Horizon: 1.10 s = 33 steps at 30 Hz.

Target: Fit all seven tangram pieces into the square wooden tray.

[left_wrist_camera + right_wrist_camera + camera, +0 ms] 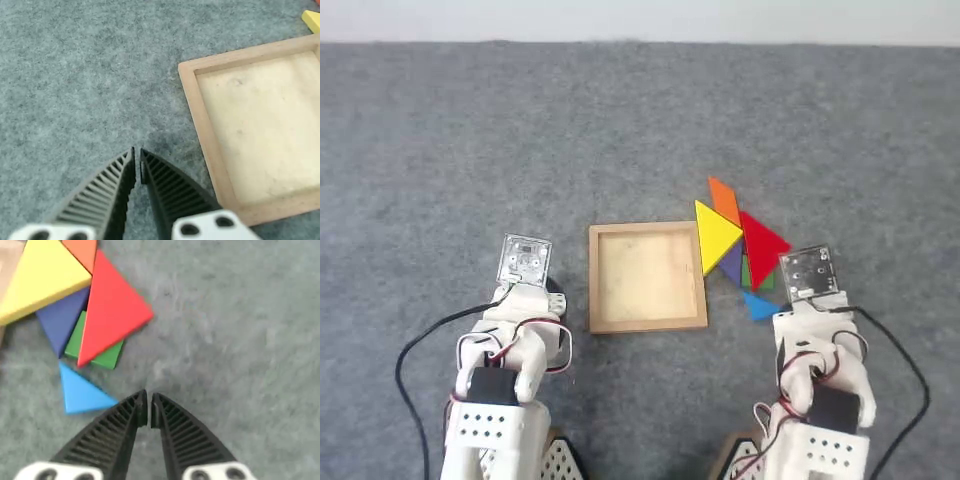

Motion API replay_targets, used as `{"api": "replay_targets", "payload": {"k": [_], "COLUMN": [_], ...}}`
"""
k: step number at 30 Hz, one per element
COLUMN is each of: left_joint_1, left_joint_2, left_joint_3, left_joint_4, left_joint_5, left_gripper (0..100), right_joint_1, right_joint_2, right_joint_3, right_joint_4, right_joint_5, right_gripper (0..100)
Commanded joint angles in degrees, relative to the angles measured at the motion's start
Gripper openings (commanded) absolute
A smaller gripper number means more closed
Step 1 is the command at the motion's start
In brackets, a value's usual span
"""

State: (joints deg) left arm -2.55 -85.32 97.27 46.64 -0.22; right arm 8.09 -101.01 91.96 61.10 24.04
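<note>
**High view.** The square wooden tray (596, 280) lies empty between the left arm (515, 340) and the right arm (820, 350). The tangram pieces sit clustered at its 3 o'clock side. The cluster's long axis runs roughly from 11 to 5 o'clock, from the orange piece (723, 197) down to the blue triangle (757, 305). The yellow triangle (715, 235) touches the tray's rim. The red triangle (758, 243) partly covers the green piece (748, 272) and adjoins the purple piece (731, 264). Six colours can be told apart. The right arm is judged nearer, with the blue triangle at about its 11 o'clock. The surface is grey carpet-like cloth, with a pale wall along the 12 o'clock edge.

**Left wrist view.** The left gripper (137, 152) is clenched on nothing, over cloth just beside the tray.

**Right wrist view.** The right gripper (148, 395) is likewise clenched and empty, its tips just beside the blue triangle.
</note>
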Motion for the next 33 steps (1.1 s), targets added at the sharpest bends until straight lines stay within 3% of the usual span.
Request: {"api": "replay_targets", "payload": {"k": [1,7,17,22,27,33], "left_joint_1": [-0.09,-0.09,-0.18,-0.09,-0.09,-0.09], "left_joint_2": [-0.7,-0.7,-0.7,-0.7,-0.7,-0.7], "left_joint_3": [-0.48,-0.48,-0.48,-0.48,-0.48,-0.48], "left_joint_4": [0.09,0.09,0.09,0.09,0.09,0.09], "left_joint_5": [0.26,0.26,0.26,0.26,0.26,0.26], "left_gripper": [1,1,1,1,1,1], "right_joint_1": [-1.63,-7.43,-14.55,-15.6,-15.96,-16.57], "right_joint_2": [1.89,18.68,72.57,93.93,103.34,104.75], "right_joint_3": [-8.79,-22.07,-54.42,-69.63,-75.34,-75.08], "right_joint_4": [1.63,1.54,2.51,4.97,4.97,4.97], "right_joint_5": [1.05,0.7,0.7,0.53,-3.08,-7.38], "right_gripper": [6.2,6.2,6.9,20.0,34.4,38.3]}}
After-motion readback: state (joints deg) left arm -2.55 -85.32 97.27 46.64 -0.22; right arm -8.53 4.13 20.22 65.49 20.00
